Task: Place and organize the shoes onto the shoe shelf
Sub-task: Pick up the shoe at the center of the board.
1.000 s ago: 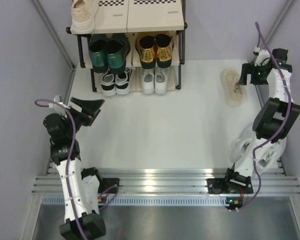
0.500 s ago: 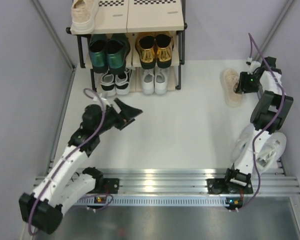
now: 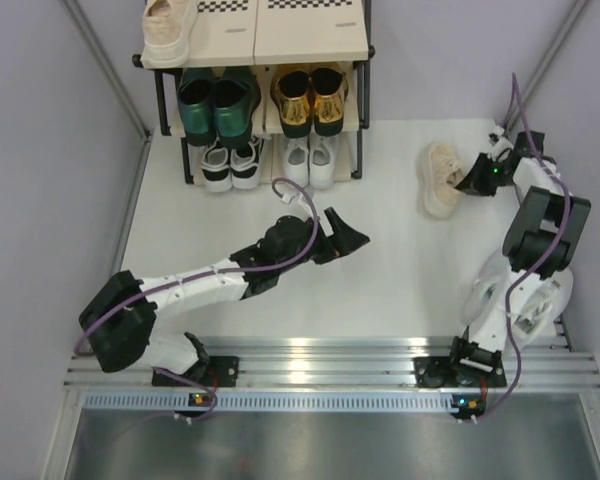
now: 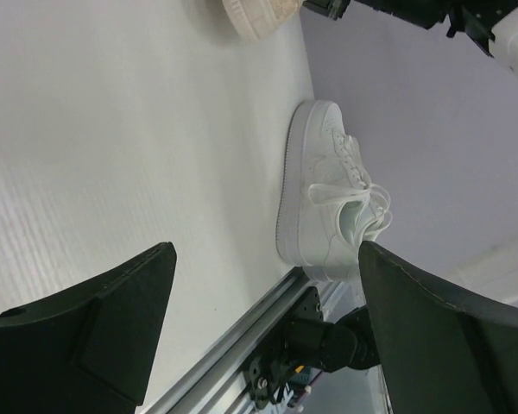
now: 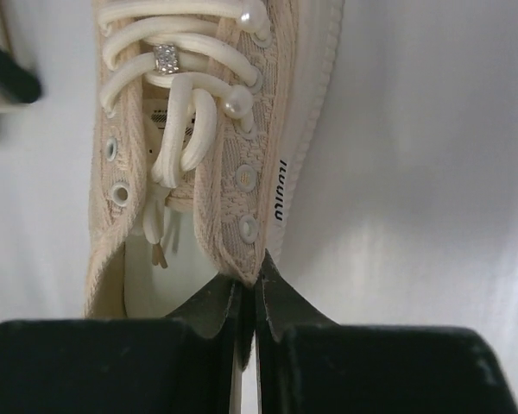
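Observation:
The shoe shelf (image 3: 305,42) stands at the back. One beige sneaker (image 3: 166,30) lies on its top board, green loafers (image 3: 215,104) and gold loafers (image 3: 311,98) sit on the middle tier, and black-and-white sneakers (image 3: 230,165) and white lace-ups (image 3: 309,162) are at the bottom. A second beige sneaker (image 3: 441,179) (image 5: 198,129) lies on the table to the right, with my right gripper (image 3: 474,178) (image 5: 250,278) shut on its side wall near the heel. My left gripper (image 3: 346,240) (image 4: 266,248) hangs open over mid-table, empty, facing a chunky white sneaker (image 4: 328,190).
The chunky white sneaker (image 3: 492,290) sits by the right wall, partly hidden behind the right arm. A metal rail (image 3: 310,362) runs along the near table edge. Grey walls close in both sides.
My right gripper went from open to shut on the beige sneaker's side and drew it a little leftward. The left arm swung from the left wall out to mid-table.

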